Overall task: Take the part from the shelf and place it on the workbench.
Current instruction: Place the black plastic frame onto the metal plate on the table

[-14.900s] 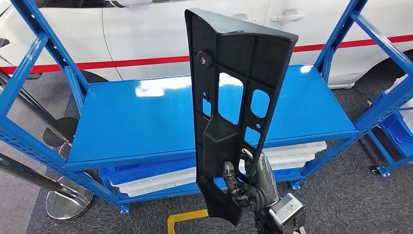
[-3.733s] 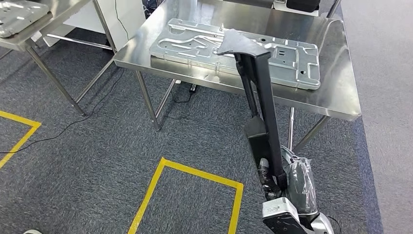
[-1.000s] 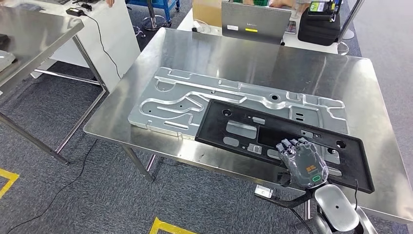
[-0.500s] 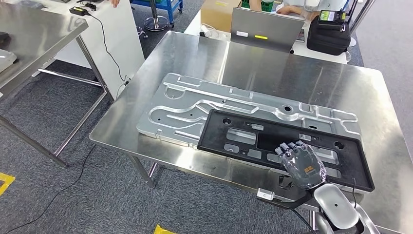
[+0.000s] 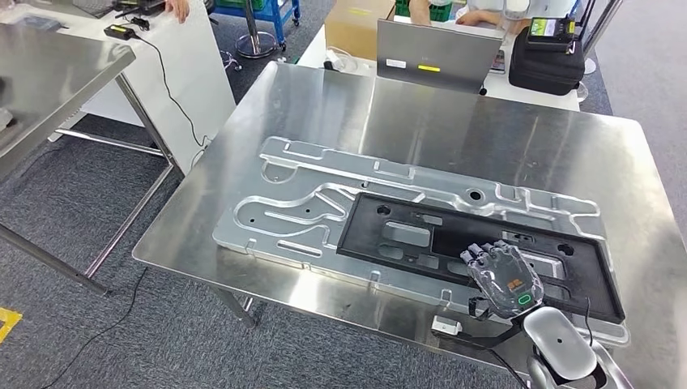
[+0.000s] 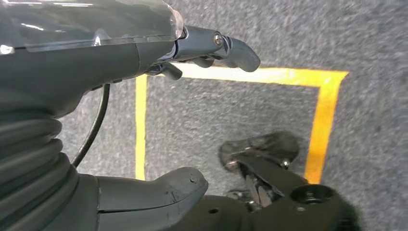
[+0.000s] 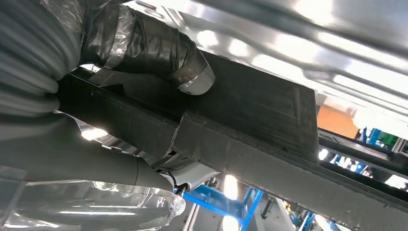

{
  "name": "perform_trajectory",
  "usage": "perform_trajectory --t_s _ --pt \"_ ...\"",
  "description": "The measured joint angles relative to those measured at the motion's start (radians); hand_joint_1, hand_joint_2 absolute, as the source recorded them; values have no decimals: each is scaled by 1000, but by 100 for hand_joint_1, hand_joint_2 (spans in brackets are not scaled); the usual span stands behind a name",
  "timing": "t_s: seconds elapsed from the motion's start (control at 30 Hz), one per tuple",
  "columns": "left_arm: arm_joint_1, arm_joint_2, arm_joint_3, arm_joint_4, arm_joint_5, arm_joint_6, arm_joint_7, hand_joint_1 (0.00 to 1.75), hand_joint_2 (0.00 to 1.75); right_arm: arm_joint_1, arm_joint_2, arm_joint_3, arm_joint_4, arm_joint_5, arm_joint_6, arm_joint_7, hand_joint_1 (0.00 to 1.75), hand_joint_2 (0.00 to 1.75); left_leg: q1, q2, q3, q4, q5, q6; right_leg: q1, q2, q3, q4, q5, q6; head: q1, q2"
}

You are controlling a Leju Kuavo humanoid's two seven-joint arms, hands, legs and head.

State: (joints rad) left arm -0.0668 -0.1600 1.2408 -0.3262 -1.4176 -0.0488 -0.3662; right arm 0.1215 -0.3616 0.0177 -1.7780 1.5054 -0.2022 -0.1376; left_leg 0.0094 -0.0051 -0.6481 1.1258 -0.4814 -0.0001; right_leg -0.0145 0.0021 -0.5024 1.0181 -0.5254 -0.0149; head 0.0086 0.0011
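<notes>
Part (image 5: 454, 243) — black perforated panel, held just above the pressed metal sheet (image 5: 308, 194) atop the steel workbench (image 5: 518, 138), near its front right corner — gripped at its near edge by the right hand (image 5: 502, 275), thumb (image 7: 159, 50) beneath, fingers over the top; left hand (image 6: 144, 120) hanging over grey carpet, fingers apart, holding nothing.

Grey carpet (image 5: 97, 267) is lying underfoot, yellow floor tape (image 6: 140, 126) crossing it, ceiling light glinting off a second steel table (image 5: 49, 73).
</notes>
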Motion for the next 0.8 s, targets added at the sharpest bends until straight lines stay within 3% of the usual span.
perform_trajectory --t_s 0.07,0.17,0.23,0.33,0.37,0.4,0.43,0.5,0.57,0.67,0.73,0.8 --pt "0 2 0 0 0 0 0 0 175 -1 0 0 4 -3 0 0 175 175 -5 1 17 -75 35 11 1 0 9 0 -14 11 0 0" --pt "4 2 0 0 0 0 0 0 175 2 0 -1 9 -7 -1 0 175 175 -6 0 31 -90 34 32 1 -1 13 15 -17 32 0 0" --pt "6 1 0 0 0 0 0 0 175 1 0 -4 12 -10 -1 0 175 175 -4 0 51 -98 33 44 -1 -1 -3 65 -31 40 0 0" --pt "0 2 0 0 -1 0 -1 0 175 0 0 -10 19 -12 -2 0 175 175 -7 -1 68 -100 18 56 -2 -2 -114 227 -100 46 0 0" --pt "0 3 0 0 -1 0 0 0 175 3 1 -11 22 -12 -2 0 175 175 -8 -2 75 -99 12 57 -2 -2 -150 265 -119 46 0 0" --pt "1 3 0 0 -1 0 0 0 175 5 1 -12 25 -12 -2 0 175 175 -9 -3 84 -99 4 57 -2 -2 -173 275 -120 46 0 0" --pt "3 3 1 0 -2 0 0 0 175 6 1 -13 28 -12 -2 -1 175 175 -10 -3 95 -99 -5 56 -2 -2 -179 253 -100 44 0 0" --pt "5 2 1 0 -3 0 0 0 175 8 1 -15 32 -12 -3 -1 175 175 -10 -3 119 -100 -24 52 0 -2 -157 138 0 37 0 0" --pt "4 2 1 0 -4 -1 0 0 175 8 2 -17 36 -13 -3 -1 175 175 -12 -5 133 -98 -39 42 8 -3 -135 51 66 27 1 0" --pt "3 2 1 0 -7 2 0 0 175 12 3 -22 39 -16 -5 -2 175 175 -14 -5 143 -89 -47 24 11 -1 -122 31 77 9 2 0" --pt "2 2 1 0 -10 9 -4 0 175 12 4 -27 40 -17 -6 -3 87 175 -14 -3 130 -49 -55 16 6 -1 -105 21 75 -2 2 0" --pt "0 2 0 0 -20 18 -7 0 175 13 6 -32 40 -19 -8 -4 0 175 -10 -2 78 48 -97 4 4 -2 -92 16 67 -11 2 0"
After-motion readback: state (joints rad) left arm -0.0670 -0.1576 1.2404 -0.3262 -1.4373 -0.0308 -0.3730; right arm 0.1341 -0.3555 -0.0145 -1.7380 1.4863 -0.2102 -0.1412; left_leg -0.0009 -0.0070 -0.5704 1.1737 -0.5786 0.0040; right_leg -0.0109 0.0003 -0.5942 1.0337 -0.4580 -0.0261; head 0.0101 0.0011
